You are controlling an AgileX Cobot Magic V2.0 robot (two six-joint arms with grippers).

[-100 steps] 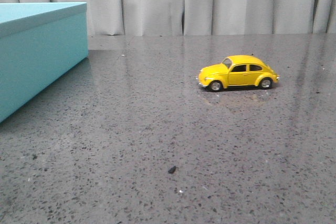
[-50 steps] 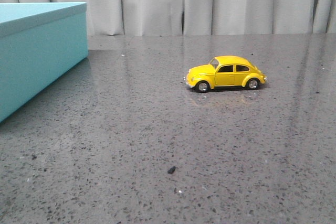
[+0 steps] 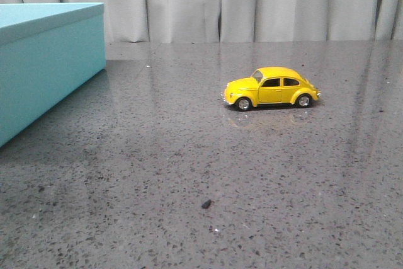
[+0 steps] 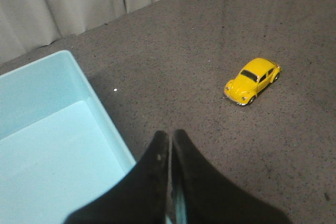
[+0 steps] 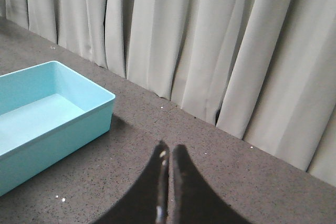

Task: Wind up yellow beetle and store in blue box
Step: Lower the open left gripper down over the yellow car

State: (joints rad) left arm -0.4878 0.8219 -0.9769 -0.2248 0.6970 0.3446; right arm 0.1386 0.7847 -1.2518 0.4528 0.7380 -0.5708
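The yellow beetle (image 3: pixel 269 88) stands on its wheels on the dark speckled table, right of centre, nose to the left. It also shows in the left wrist view (image 4: pixel 252 80). The blue box (image 3: pixel 44 61) stands at the far left; the wrist views show it open and empty inside (image 4: pixel 47 150) (image 5: pixel 50 108). My left gripper (image 4: pixel 170 136) is shut and empty, above the box's near rim, well apart from the car. My right gripper (image 5: pixel 169 149) is shut and empty above bare table; the car is out of its view. Neither gripper shows in the front view.
A grey curtain (image 3: pixel 239 1) hangs along the table's far edge. A small dark crumb (image 3: pixel 206 204) lies on the table near the front. Tiny white specks (image 5: pixel 60 199) dot the surface near the box.
The beetle rolled left on its own between one second ago and half a second ago, then stopped. Nothing else has moved.
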